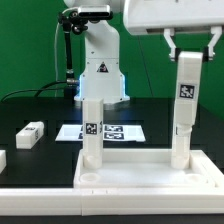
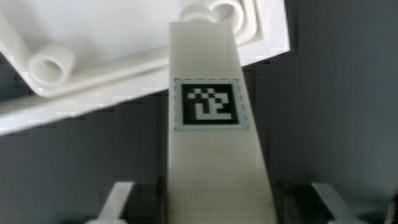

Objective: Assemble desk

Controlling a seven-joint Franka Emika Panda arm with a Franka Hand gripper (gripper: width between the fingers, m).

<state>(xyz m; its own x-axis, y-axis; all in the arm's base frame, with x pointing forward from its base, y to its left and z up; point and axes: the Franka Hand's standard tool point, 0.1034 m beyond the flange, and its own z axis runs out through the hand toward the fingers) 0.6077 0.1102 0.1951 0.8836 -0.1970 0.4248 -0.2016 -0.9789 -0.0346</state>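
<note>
Desk top (image 1: pixel 140 183), a wide white tray with a raised rim, lies flat on the black table (image 1: pixel 30 105) at the front of the exterior view, and you can use its corners as your landmarks. Behind it, well apart, stands the white robot base (image 1: pixel 100 65). At the desk top's rear corner on the exterior view's left, a socket holds the left leg (image 1: pixel 92 135), a square post standing upright with a tag on its face. A round socket (image 1: pixel 88 178) at the front corner on the same side shows its open mouth. At the rear corner on the exterior view's right, the right leg (image 1: pixel 185 115) stands upright with its foot at the rim; you cannot tell how deep it sits. The gripper (image 1: pixel 190 52) holds another leg, its jaws closed on the top end. In the wrist view this other leg (image 2: pixel 214 160) runs down between the fingers (image 2: pixel 119 200), which are closed on it from each side, so the gripper (image 2: pixel 217 205) grips the leg. The leg's tag (image 2: pixel 210 105) faces the wrist camera, with the desk top (image 2: pixel 107 40) beyond. The marker board (image 1: pixel 125 131) lies flat behind the desk top, between the two upright legs. A loose leg (image 1: pixel 30 134) lies on its side on the table toward the exterior view's left, apart from everything else.
</note>
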